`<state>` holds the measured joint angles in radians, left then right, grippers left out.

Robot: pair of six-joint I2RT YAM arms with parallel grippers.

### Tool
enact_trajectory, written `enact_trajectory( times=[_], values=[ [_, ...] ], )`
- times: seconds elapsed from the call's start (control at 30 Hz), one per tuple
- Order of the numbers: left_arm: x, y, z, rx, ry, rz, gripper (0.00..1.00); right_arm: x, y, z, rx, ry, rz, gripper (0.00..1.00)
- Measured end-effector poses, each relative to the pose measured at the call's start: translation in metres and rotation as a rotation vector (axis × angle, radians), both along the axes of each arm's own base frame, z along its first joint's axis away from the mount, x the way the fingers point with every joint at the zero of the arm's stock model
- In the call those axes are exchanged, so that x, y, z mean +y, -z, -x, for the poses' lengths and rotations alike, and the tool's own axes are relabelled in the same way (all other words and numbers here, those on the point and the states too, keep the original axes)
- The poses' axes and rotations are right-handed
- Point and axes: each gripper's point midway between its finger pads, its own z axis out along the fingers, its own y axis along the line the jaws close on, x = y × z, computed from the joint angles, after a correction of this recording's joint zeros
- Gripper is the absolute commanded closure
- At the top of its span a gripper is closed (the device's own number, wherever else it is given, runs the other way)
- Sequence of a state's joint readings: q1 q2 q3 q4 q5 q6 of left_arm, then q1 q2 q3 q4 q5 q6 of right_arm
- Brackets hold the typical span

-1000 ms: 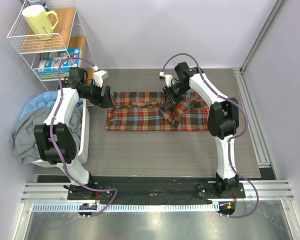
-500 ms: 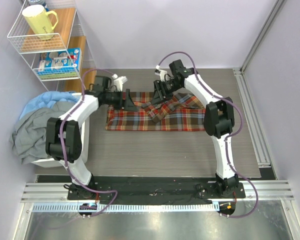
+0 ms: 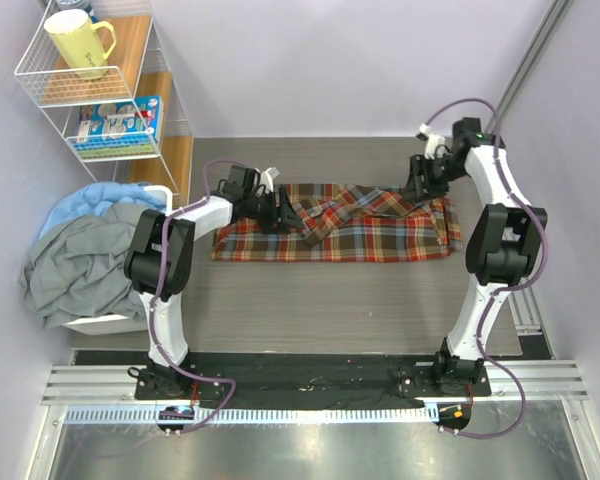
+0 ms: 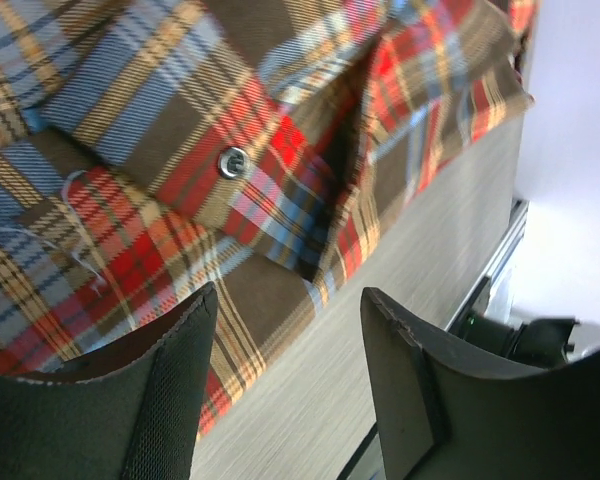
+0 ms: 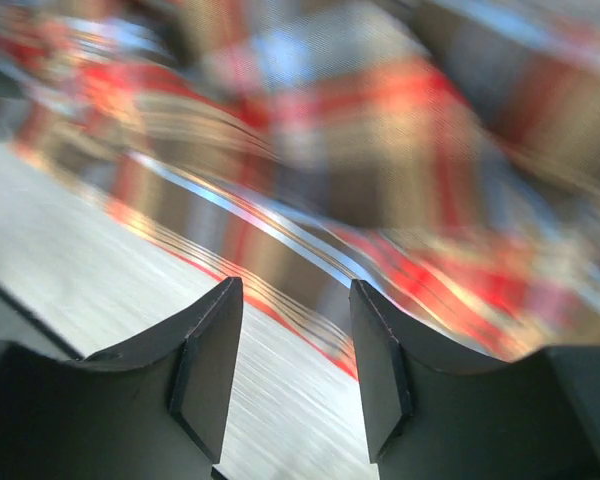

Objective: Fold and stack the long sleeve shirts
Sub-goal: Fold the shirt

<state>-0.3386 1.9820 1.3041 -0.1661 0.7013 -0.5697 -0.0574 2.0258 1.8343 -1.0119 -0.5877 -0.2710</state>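
Observation:
One plaid long sleeve shirt [image 3: 380, 238] lies flat across the table's middle, with a folded sleeve bunched on top near its centre. My left gripper [image 3: 285, 215] hovers low over the shirt's left half. It is open and empty in the left wrist view [image 4: 288, 300], over the shirt [image 4: 180, 130] hem and bare table. My right gripper [image 3: 417, 185] is at the shirt's far right corner. Its jaws are open with nothing between them [image 5: 294, 290], and the shirt [image 5: 400, 170] is blurred beyond them.
A white basket [image 3: 168, 262] heaped with grey and blue clothes stands at the left table edge. Behind it is a wire shelf [image 3: 40, 85] with a yellow mug [image 3: 78, 42]. An aluminium rail [image 3: 512, 270] runs along the right side, with walls close behind.
The right gripper opened, let go of the cloth at the shirt's middle and swung to its right end. The left gripper moved right, from the basket side over the shirt, its jaws narrowing.

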Motion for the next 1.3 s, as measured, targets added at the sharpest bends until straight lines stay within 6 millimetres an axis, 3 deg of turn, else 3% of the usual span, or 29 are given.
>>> enact_trajectory(
  times=[0.17,0.33,0.7,0.9,0.97,1.03,1.3],
  values=[
    [-0.006,0.011,-0.006,0.040,-0.048,0.011,0.40,-0.060,0.026,0.019,0.082,0.094,0.069,0.50],
    [-0.015,0.022,-0.008,0.067,-0.061,0.027,0.40,-0.083,0.049,0.046,0.185,0.138,0.085,0.50],
    [-0.027,0.028,-0.009,0.099,-0.080,0.056,0.52,-0.100,0.073,0.072,0.284,0.169,0.139,0.46],
    [-0.030,0.026,-0.011,0.102,-0.089,0.072,0.77,-0.103,0.074,0.073,0.283,0.172,0.148,0.44],
    [-0.031,0.024,-0.013,0.097,-0.085,0.081,0.92,-0.104,0.074,0.072,0.278,0.168,0.150,0.43],
    [-0.034,0.019,-0.014,0.095,-0.079,0.094,1.00,-0.105,0.073,0.070,0.267,0.164,0.154,0.44],
    [-0.047,-0.009,-0.018,0.035,-0.008,0.166,1.00,-0.112,0.070,0.053,0.216,0.160,0.179,0.43]
  ],
)
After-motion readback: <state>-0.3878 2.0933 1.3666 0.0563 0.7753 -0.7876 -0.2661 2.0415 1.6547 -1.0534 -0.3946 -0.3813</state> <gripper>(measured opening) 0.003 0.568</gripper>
